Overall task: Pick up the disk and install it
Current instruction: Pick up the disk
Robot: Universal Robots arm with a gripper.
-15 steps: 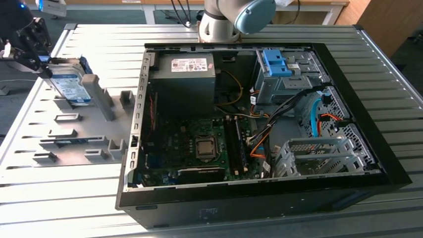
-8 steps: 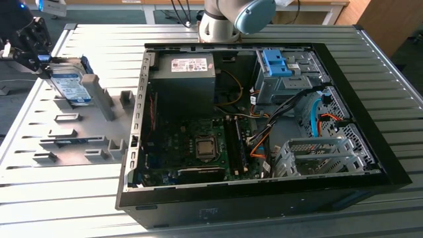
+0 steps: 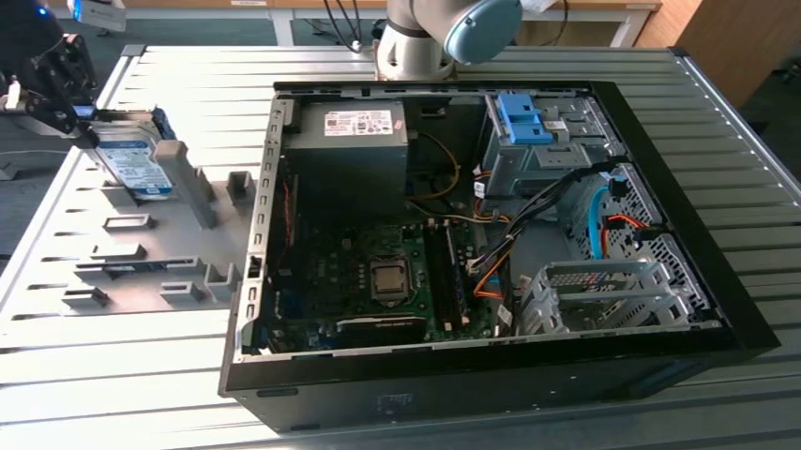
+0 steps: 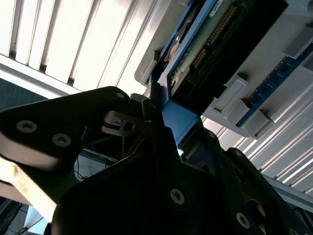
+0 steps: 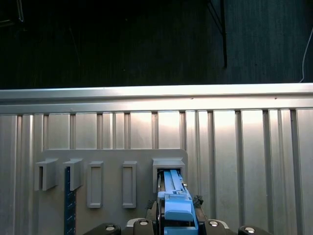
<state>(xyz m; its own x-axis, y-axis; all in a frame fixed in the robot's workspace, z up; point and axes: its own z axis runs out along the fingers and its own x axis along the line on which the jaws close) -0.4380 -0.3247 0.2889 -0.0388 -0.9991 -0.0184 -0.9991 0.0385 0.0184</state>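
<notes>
the disk (image 3: 130,161) is a flat silver-grey drive with a white-and-blue label on its face and a blue plastic bracket round its edges. it stands on edge, leaning a little, at the far end of a grey slotted holder (image 3: 138,253) on the ribbed metal table (image 3: 113,375), at the exterior view's left and well apart from the open computer case (image 3: 701,281). in the second wrist view the disk (image 4: 193,46) shows its underside: a green circuit board, a row of connector pins and the blue bracket along one side

the gripper (image 3: 60,98) sits at the disk's upper end, at the top left corner of the exterior view. in the second wrist view the gripper (image 4: 164,115) has its dark jaws drawn in narrow, with the blue bracket's end between them and one finger (image 4: 152,105) pressed against the drive's edge, so it appears to be clamped on the disk. in the first wrist view the blue bracket (image 5: 175,196) runs straight out from between the jaws toward a slot of the grey holder (image 5: 112,156). whether the disk's lower end is seated in that slot or just clear of it cannot be told
</notes>
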